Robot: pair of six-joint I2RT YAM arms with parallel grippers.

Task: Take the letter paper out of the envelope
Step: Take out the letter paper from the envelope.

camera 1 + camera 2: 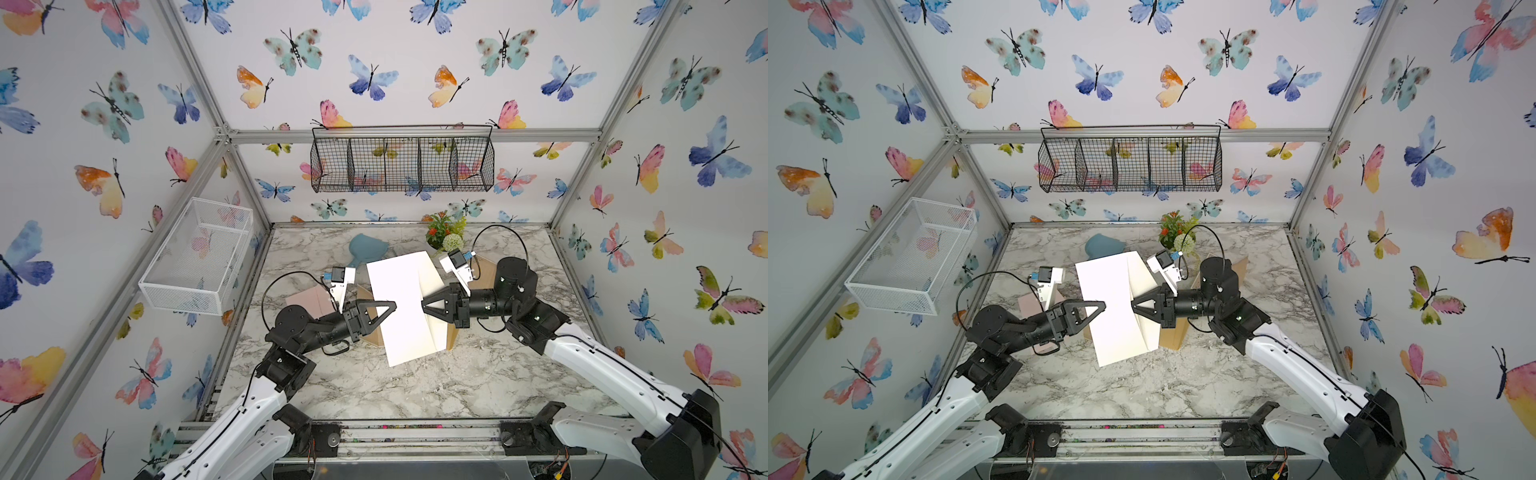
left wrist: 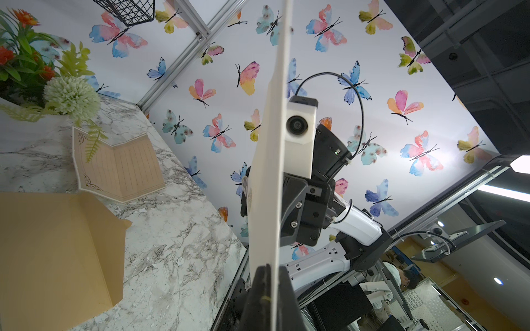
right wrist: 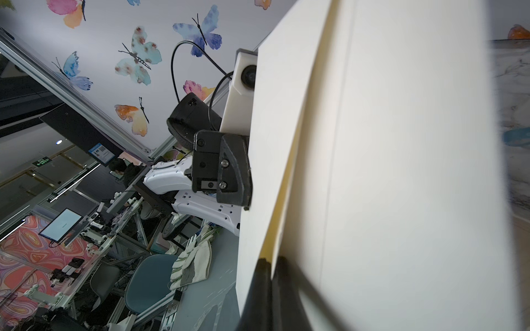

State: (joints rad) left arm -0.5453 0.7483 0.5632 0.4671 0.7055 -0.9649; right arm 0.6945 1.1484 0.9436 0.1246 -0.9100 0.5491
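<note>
A white envelope (image 1: 403, 282) (image 1: 1108, 282) hangs tilted in the air above the marble table, between both arms. My left gripper (image 1: 395, 305) (image 1: 1104, 305) (image 2: 271, 275) is shut on its left edge, and the sheet (image 2: 266, 172) runs edge-on away from the jaws. My right gripper (image 1: 423, 305) (image 1: 1133, 306) (image 3: 271, 262) is shut on a thin cream layer at the envelope's open right side, where the flap (image 1: 432, 282) stands out. A yellowish gap (image 3: 289, 177) shows between the layers. I cannot tell whether the pinched layer is envelope or letter paper. No letter paper shows clear of the envelope.
Under the held envelope lies a brown kraft envelope (image 2: 57, 243). A tan lined sheet (image 2: 120, 169) and a flower plant (image 1: 444, 232) stand behind it. A pink envelope (image 1: 307, 301) and a teal object (image 1: 365, 249) lie at the left. White (image 1: 199, 257) and black (image 1: 403, 162) baskets hang on the walls.
</note>
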